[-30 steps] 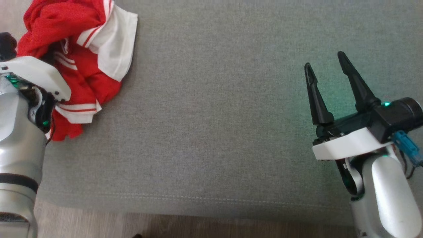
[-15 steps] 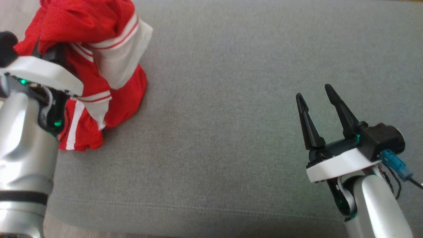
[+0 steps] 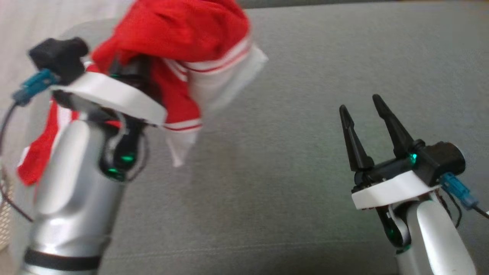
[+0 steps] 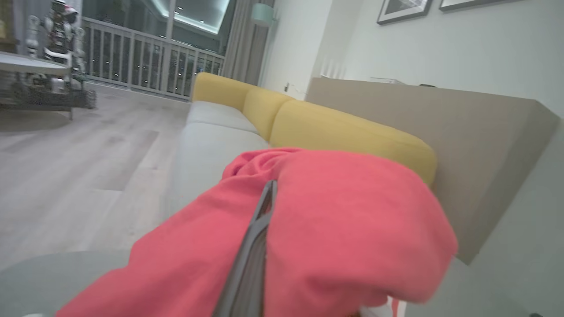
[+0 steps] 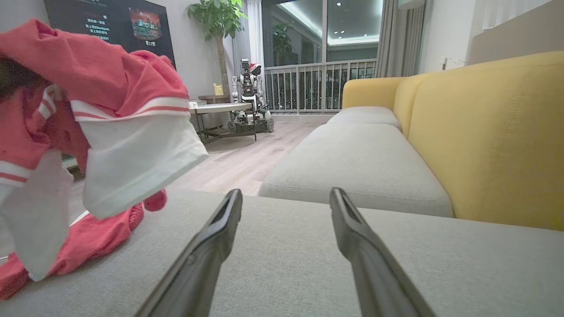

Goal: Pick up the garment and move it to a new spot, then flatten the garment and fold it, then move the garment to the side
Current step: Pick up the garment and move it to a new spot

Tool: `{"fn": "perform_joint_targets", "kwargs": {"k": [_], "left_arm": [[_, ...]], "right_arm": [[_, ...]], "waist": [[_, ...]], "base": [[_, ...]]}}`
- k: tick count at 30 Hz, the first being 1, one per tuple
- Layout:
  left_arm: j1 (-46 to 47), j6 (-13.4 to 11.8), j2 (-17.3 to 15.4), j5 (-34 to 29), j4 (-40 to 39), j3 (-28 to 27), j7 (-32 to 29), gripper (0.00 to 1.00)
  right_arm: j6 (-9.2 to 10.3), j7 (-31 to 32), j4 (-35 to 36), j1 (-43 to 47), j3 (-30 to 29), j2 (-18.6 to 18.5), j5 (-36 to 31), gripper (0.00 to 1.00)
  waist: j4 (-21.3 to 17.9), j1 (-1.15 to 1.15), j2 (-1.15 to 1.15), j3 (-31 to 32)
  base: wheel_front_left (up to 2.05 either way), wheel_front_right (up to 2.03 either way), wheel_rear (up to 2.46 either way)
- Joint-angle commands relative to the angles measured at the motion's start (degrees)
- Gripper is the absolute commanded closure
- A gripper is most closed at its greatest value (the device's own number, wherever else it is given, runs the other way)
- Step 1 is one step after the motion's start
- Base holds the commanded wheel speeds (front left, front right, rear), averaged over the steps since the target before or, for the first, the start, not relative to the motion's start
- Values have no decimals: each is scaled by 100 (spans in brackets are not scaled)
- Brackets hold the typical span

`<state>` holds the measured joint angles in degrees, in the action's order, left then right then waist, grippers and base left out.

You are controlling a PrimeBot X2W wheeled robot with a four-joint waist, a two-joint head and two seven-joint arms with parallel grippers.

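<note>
Head view shows the red and white garment [image 3: 179,34] bunched up high on the far left, above the grey cushion [image 3: 313,53]. The left hand [image 4: 269,193] is pinched tight on it, and red cloth hangs over its fingers [image 4: 257,237]. The right hand [image 3: 359,103] sits on the near right, spread wide, holding nothing. The garment is well to the left of that hand, so the left arm is the nearer one to carry it. It is a lump, with no clear long side. The cloth looks blurry. I cannot tell where the sleeves or hem are.
</note>
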<state>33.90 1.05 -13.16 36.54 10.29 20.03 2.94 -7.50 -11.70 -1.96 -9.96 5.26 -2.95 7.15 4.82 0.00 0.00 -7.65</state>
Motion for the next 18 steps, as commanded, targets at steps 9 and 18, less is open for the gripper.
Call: {"fn": "perform_joint_targets", "kwargs": {"k": [9, 18], "left_arm": [[196, -127, 895, 164, 39, 644, 157, 100], [949, -492, 1022, -218, 1586, 1215, 1021, 100]], "right_arm": [[1, -15, 392, -700, 33, 7, -147, 0], [1, -127, 443, -713, -178, 7, 18, 0]], "waist": [[-1220, 0, 0, -607], [-1784, 0, 0, -900]], "base": [[0, 0, 0], [0, 0, 0]]}}
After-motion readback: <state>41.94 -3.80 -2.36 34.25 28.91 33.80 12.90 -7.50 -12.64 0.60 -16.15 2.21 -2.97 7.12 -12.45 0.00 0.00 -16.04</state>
